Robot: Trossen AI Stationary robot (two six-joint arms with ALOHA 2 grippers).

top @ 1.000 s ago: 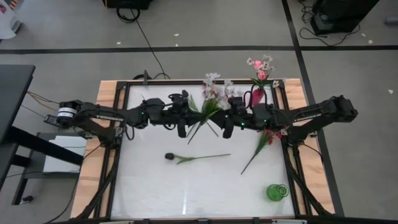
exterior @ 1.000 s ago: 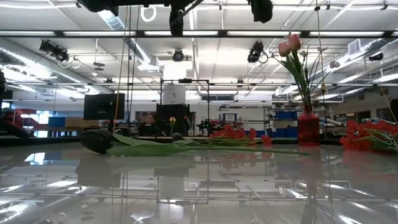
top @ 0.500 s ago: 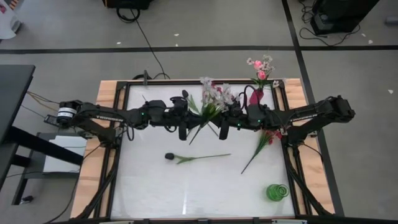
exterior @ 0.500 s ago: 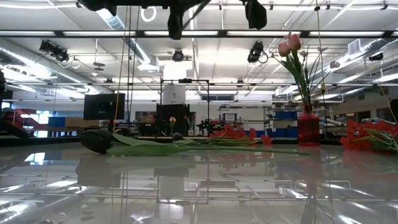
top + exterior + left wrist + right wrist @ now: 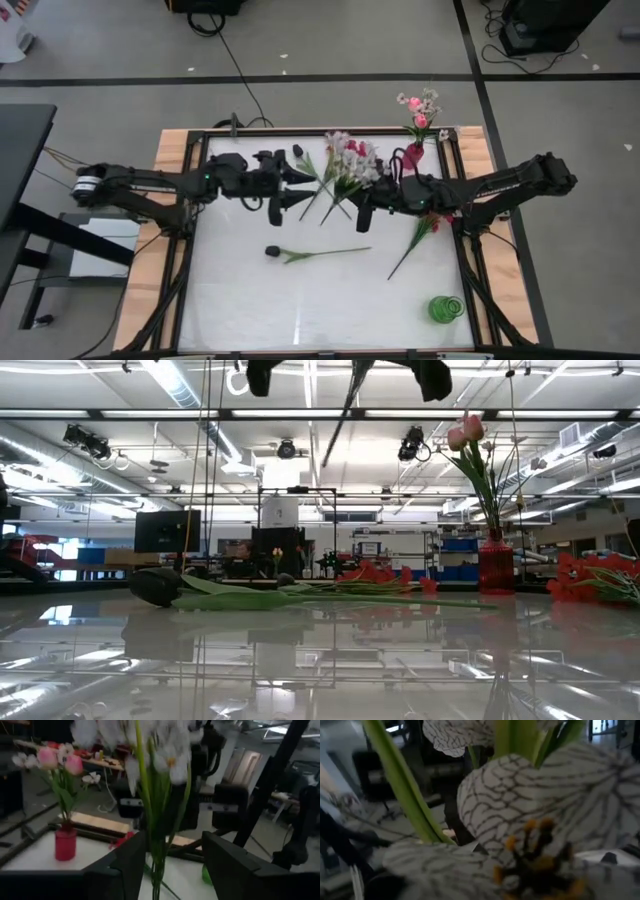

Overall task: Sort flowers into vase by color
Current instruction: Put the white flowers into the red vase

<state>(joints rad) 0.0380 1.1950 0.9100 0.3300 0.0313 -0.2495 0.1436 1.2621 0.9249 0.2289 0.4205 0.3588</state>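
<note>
Since a second ago the white flower spray (image 5: 343, 165) has changed hands mid-air: the left gripper (image 5: 290, 196) has let go and backed off toward the table's left edge, and the right gripper (image 5: 362, 212) has slid in under the blooms.

Starting nearest the right arm: its jaws look shut on the spray's stems, and its wrist camera is just filled with veined white petals (image 5: 535, 805) and a green leaf.

Next out, the left gripper's fingers (image 5: 125, 865) stand wide apart with the stems (image 5: 159, 845) running upright between them, apparently no longer pinched.

So the spray's long axis runs from the right jaws up toward the table's far edge, blooms leading. The red vase (image 5: 414, 155) with pink buds sits by the far right corner, the green vase (image 5: 446, 308) near the front right corner. Right arm is clearly the nearer one for either drop.
</note>
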